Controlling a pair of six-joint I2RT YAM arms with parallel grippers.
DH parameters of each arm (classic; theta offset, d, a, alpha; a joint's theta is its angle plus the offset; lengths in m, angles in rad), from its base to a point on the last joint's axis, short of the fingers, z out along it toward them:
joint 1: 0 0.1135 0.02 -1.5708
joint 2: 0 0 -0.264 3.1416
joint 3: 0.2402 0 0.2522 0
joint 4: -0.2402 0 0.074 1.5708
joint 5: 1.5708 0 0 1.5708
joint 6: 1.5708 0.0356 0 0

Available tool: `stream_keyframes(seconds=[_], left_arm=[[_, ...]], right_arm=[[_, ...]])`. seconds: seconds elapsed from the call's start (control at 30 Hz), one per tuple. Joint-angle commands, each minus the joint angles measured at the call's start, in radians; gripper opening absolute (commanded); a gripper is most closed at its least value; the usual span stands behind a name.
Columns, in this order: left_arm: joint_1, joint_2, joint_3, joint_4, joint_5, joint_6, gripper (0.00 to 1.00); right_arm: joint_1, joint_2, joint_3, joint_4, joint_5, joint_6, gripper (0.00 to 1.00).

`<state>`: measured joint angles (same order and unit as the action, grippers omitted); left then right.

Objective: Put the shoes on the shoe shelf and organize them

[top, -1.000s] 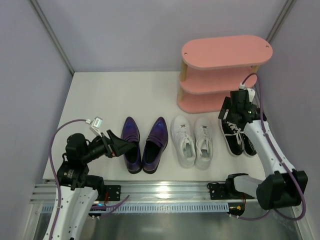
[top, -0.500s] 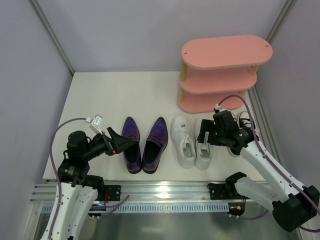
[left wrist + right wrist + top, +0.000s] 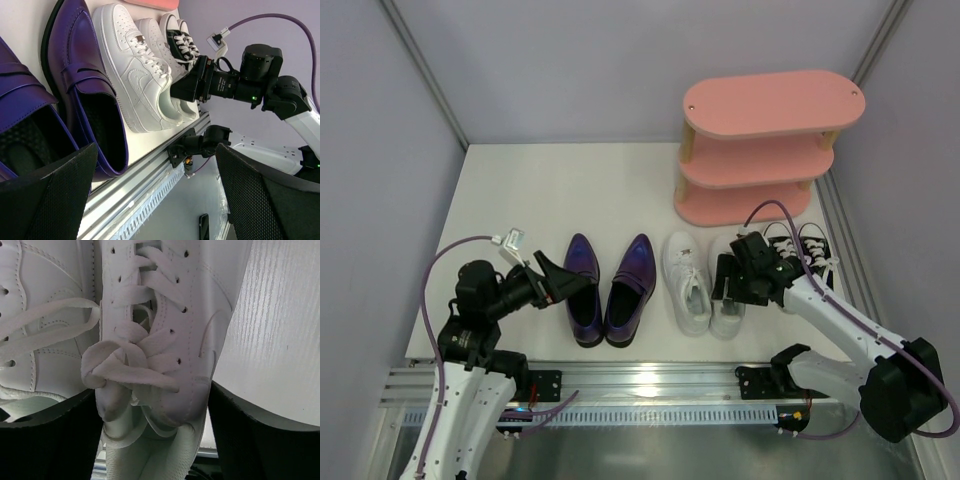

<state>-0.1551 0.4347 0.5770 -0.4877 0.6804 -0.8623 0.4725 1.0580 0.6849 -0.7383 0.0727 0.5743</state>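
Observation:
The purple loafers (image 3: 607,285) lie side by side at the near left and also show in the left wrist view (image 3: 85,100). The white sneakers (image 3: 688,285) lie right of them. The black sneakers (image 3: 814,246) lie at the far right, below the pink shoe shelf (image 3: 770,105), whose tiers that show are bare. My left gripper (image 3: 560,285) is open and empty, hovering over the left loafer (image 3: 157,200). My right gripper (image 3: 728,288) is open, low over the right white sneaker (image 3: 165,315), with one finger (image 3: 45,440) on each side of it (image 3: 152,435).
An aluminium rail (image 3: 640,380) runs along the table's near edge. Grey walls close in the left, back and right. The shelf stands against the back right corner. A phone (image 3: 206,226) lies on the floor below the rail.
My right arm has swung left from the black sneakers and come down over the right white sneaker. The left arm has hardly moved.

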Motion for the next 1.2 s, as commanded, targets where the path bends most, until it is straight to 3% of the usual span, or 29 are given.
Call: stream_keyframes(seconds=[0.0, 0.07, 0.1, 0.2, 0.37, 0.77, 1.0, 1.17], left_arm=[[0.0, 0.004, -0.011, 0.061, -0.002, -0.026, 1.0], [0.0, 0.009, -0.008, 0.063, -0.004, -0.024, 1.0], [0.002, 0.01, -0.008, 0.063, -0.005, -0.024, 1.0], [0.0, 0.015, -0.008, 0.069, -0.007, -0.029, 1.0], [0.0, 0.019, -0.012, 0.083, -0.007, -0.034, 1.0], [0.002, 0.025, -0.02, 0.115, -0.005, -0.038, 1.0], [0.002, -0.005, -0.025, 0.101, -0.008, -0.038, 1.0], [0.0, -0.016, -0.042, 0.124, -0.005, -0.05, 1.0]], right_arm=[[0.009, 0.036, -0.034, 0.037, 0.036, 0.013, 0.74], [0.012, 0.054, -0.033, 0.051, 0.026, 0.006, 0.62], [0.012, 0.059, -0.03, 0.053, 0.027, 0.006, 0.42], [0.014, 0.06, -0.021, 0.034, 0.044, 0.007, 0.04], [0.014, -0.01, 0.01, -0.038, 0.059, -0.001, 0.04], [0.014, -0.162, 0.333, -0.276, 0.18, -0.043, 0.04], [0.012, -0.136, 0.591, -0.397, 0.294, -0.148, 0.04], [0.012, -0.104, 0.705, -0.363, 0.424, -0.244, 0.04]])
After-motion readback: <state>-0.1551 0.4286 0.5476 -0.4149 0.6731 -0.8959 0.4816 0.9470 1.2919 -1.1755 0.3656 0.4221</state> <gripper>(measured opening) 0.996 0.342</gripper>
